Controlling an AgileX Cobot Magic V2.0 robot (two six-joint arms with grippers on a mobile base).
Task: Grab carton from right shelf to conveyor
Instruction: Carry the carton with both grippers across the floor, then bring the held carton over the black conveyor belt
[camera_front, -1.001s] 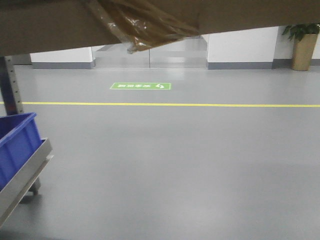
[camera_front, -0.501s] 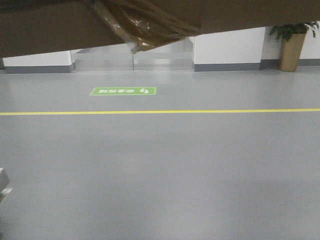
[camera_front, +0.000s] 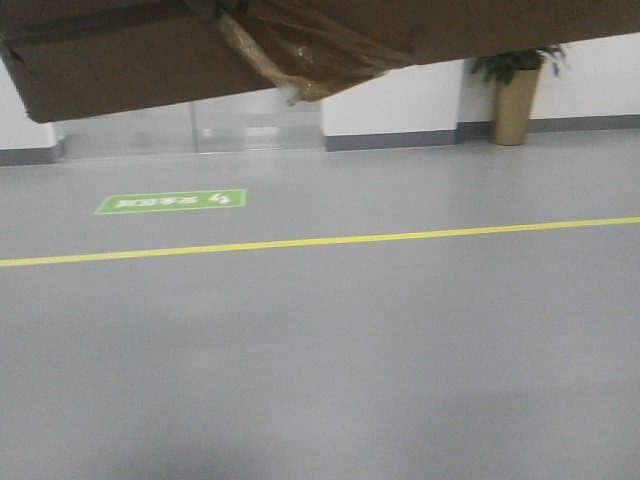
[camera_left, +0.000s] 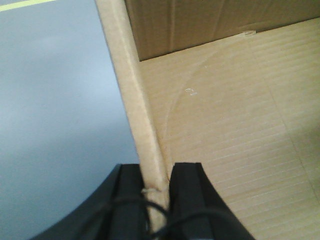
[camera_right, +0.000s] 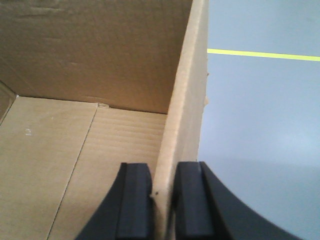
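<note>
While left pincer (camera_left: 156, 174) and right pincer (camera_right: 162, 174) clamp walls, brown corrugated carton (camera_front: 120, 60), wrinkled tape (camera_front: 300, 50)

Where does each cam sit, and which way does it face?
Front: below the held carton, facing forward over the floor; no robot parts show.
Left wrist: behind the left hand, looking along it, clamped on a carton wall.
Right wrist: same, right hand, opposite wall.
Shared: both wrist views see the carton's inside and the floor.
</note>
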